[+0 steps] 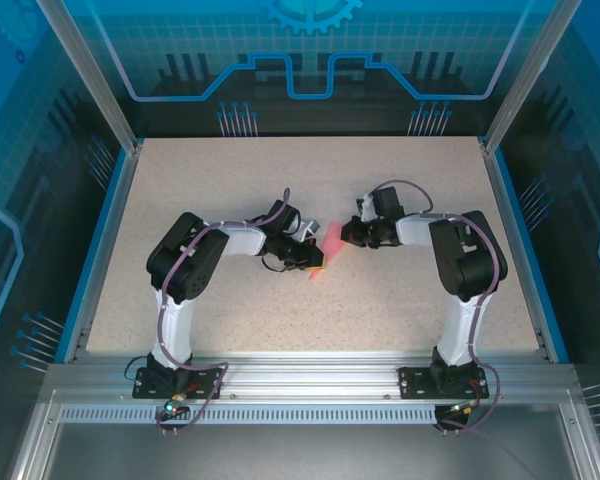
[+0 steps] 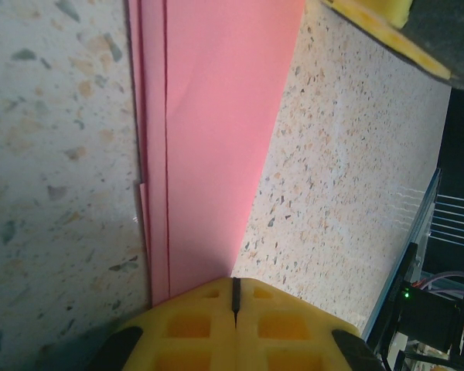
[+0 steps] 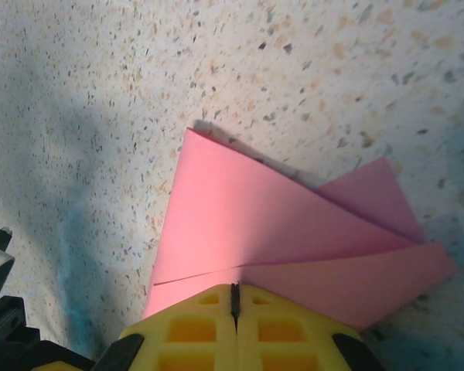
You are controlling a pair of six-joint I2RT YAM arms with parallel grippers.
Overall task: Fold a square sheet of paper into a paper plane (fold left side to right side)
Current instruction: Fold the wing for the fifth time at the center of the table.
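Mid-frame in your top view, the paper plane (image 1: 330,243) lies flat on the worktop (image 1: 240,330). You've got the left gripper (image 1: 315,258) and right gripper (image 1: 348,234) with jaws together, tips at the plane's opposite edges.

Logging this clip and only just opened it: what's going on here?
Two robot arms are working a pink paper at the middle of the table. It is already folded into a narrow layered wedge. The left claw and the right claw are both shut, with their tips at the paper from opposite sides. Whether they pinch it or press it flat is unclear.
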